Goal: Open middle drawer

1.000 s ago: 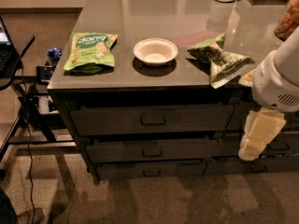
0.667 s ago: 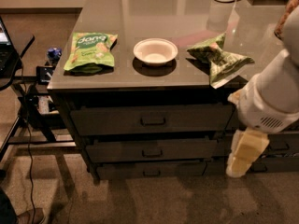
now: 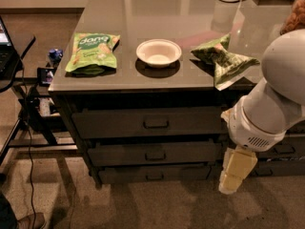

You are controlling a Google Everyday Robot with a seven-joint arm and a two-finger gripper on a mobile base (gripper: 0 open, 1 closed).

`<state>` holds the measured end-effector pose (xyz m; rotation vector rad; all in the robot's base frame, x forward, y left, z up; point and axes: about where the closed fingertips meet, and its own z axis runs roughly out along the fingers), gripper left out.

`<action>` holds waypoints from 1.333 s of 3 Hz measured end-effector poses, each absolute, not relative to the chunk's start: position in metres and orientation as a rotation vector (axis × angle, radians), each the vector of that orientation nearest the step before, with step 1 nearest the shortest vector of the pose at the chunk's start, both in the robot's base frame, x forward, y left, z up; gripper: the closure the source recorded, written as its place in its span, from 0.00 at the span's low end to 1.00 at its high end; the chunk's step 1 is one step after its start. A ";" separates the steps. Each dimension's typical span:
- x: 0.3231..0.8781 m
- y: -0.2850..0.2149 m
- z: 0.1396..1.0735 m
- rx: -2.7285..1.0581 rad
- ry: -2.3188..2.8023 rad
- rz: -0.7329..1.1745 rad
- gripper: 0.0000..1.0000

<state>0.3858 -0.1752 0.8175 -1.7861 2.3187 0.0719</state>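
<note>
The one camera view looks down on a dark grey cabinet with a glossy countertop (image 3: 143,13) and three wide drawer fronts stacked below it. The middle drawer (image 3: 119,154), medium in height, sits pushed in between the taller top drawer (image 3: 109,124) and the slimmest bottom drawer (image 3: 124,174). Its small rectangular pull handle (image 3: 156,155) lies at the centre of its front. The robot arm (image 3: 276,99), white and bulky, comes in from the right edge. The pale gripper (image 3: 233,173) hangs pointing down at the lower right, just past the right end of the middle drawer's front and well apart from the handle. It stands fully open. On the countertop a white bowl (image 3: 158,52) sits between a green snack bag (image 3: 92,52) lying flat at the left and a crumpled green bag (image 3: 224,61) at the right, near the front edge.
</note>
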 end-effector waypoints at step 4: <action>0.407 -0.120 0.668 -1.732 2.332 0.210 0.00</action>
